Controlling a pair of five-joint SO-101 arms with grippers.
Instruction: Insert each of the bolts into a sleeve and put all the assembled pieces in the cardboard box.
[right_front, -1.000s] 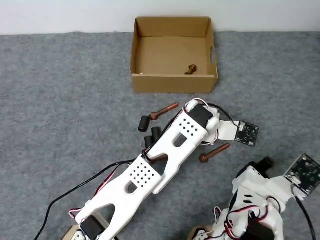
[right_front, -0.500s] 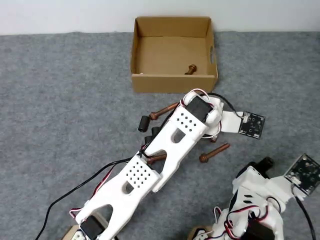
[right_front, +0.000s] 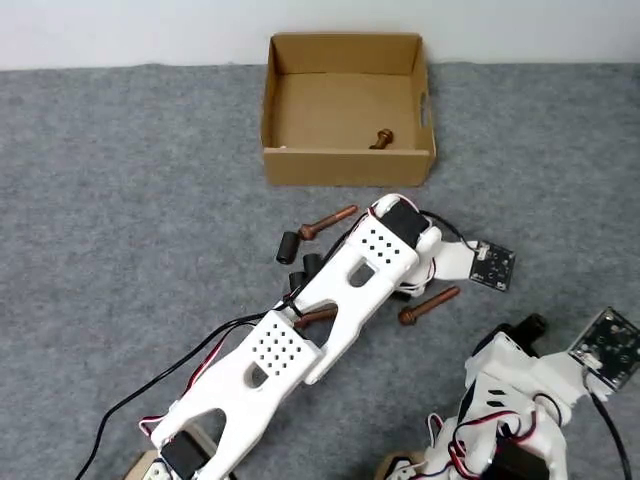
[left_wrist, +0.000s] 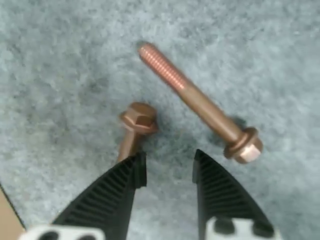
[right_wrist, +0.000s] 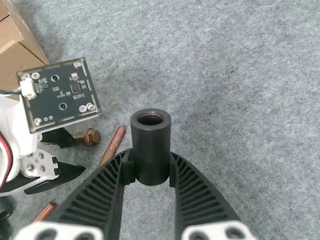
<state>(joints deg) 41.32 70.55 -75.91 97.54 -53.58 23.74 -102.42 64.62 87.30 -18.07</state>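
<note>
Right, nearest the table's near edge, by its right corner, my right pincer (right_wrist: 150, 167) is clamped on a black sleeve (right_wrist: 150, 142) whose open bore faces the wrist camera. Toward the table's middle, my left pincer (left_wrist: 169, 165) hangs spread over two copper bolts. The half-covered bolt (left_wrist: 138, 119) has its head just off one finger and its shank running under that finger. The full bolt (left_wrist: 197, 100) lies beside the other finger, apart from it.

I judge the step in hand is picking up a bolt. To do it well I'd shift so one shank sits centred between the jaws, cross it squarely, and grip close to the head. That leaves the thread free to enter the sleeve.

Beyond, loose sleeves (right_front: 289, 246) and another bolt (right_front: 328, 221) lie on the table (right_front: 120, 200). At the far edge the cardboard box (right_front: 345, 166) holds one piece (right_front: 381, 138).

I can't make out how long the half-covered bolt's shank is, or whether the piece in the box wears a sleeve. In the high view the left arm lies over its own pincer.
</note>
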